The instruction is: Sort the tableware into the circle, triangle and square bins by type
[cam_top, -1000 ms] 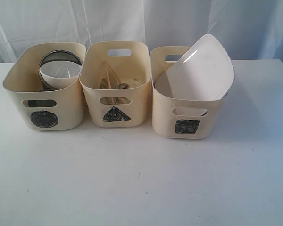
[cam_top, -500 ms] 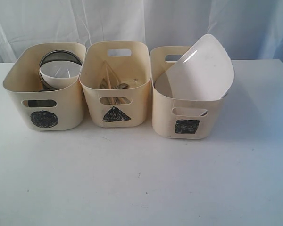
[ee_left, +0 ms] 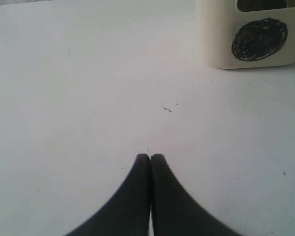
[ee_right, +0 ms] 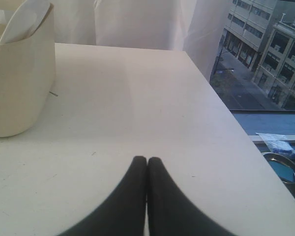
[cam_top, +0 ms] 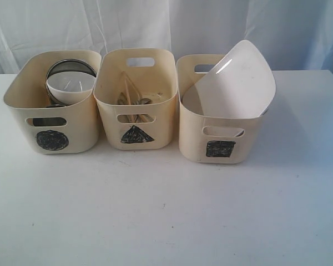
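Three cream bins stand in a row on the white table. The circle bin point(cam_top: 22, 94) on the left holds a small white bowl point(cam_top: 71, 84) and a steel bowl point(cam_top: 61, 67). The triangle bin point(cam_top: 164, 72) in the middle holds wooden chopsticks point(cam_top: 127, 88) and steel cutlery point(cam_top: 141, 102). The square bin point(cam_top: 188, 127) on the right holds the large white plate point(cam_top: 238, 83), tilted above its rim. My left gripper point(ee_left: 150, 156) is shut and empty over bare table, the circle bin point(ee_left: 211, 34) ahead of it. My right gripper point(ee_right: 147, 159) is shut and empty beside the square bin point(ee_right: 19, 83). Neither gripper shows in the exterior view.
A white curtain point(cam_top: 166, 27) hangs behind the bins. The table's edge point(ee_right: 221, 98) runs close along one side of my right gripper, with a window and a street beyond it. A steel bowl point(ee_right: 285, 169) sits below that edge.
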